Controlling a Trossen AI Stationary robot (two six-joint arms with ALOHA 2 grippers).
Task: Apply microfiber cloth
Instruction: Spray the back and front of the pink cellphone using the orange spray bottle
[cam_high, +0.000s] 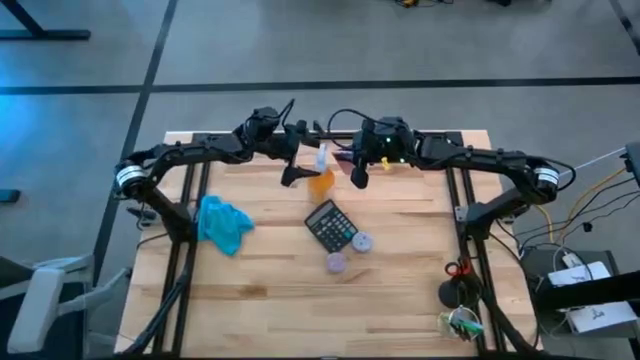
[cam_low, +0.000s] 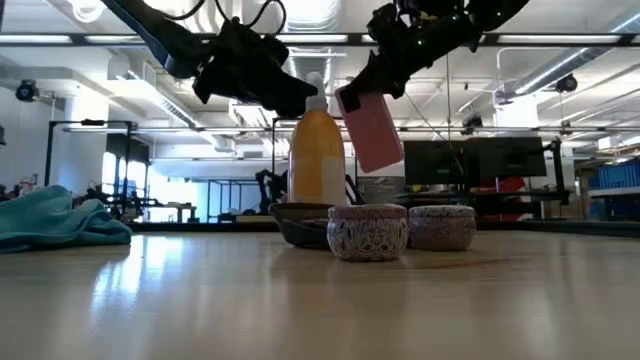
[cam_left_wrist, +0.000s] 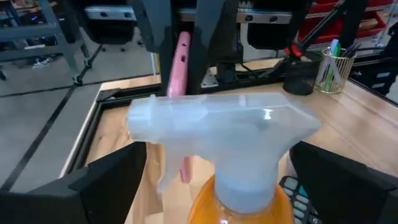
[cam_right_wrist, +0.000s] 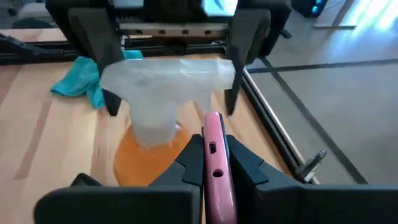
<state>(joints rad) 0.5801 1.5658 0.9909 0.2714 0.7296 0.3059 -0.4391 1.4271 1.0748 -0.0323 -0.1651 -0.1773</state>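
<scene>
The teal microfiber cloth (cam_high: 222, 222) lies crumpled on the table's left part, also seen in the low view (cam_low: 55, 222) and the right wrist view (cam_right_wrist: 84, 78); no gripper touches it. An orange spray bottle (cam_high: 320, 178) with a white trigger head (cam_left_wrist: 217, 127) stands upright at the far middle. My left gripper (cam_high: 292, 168) is open, one finger on either side of the trigger head (cam_right_wrist: 165, 78), apart from it. My right gripper (cam_high: 358, 168) is shut on a flat pink slab (cam_right_wrist: 213, 165) just right of the bottle. My right gripper pinches the pink slab's two flat faces (cam_right_wrist: 214, 146) between its two fingers, at the slab's upper end. The fingers come from above, slanting down. The slab (cam_low: 372, 130) hangs tilted below the fingers, clear of the table, close beside the bottle's head.
A black calculator (cam_high: 330, 225) lies in front of the bottle, with two small round patterned tins (cam_high: 362, 242) (cam_high: 336, 263) nearer the front. At the front right are red scissors (cam_high: 455, 268), a dark round thing (cam_high: 450, 293) and a cup of pens (cam_high: 462, 322).
</scene>
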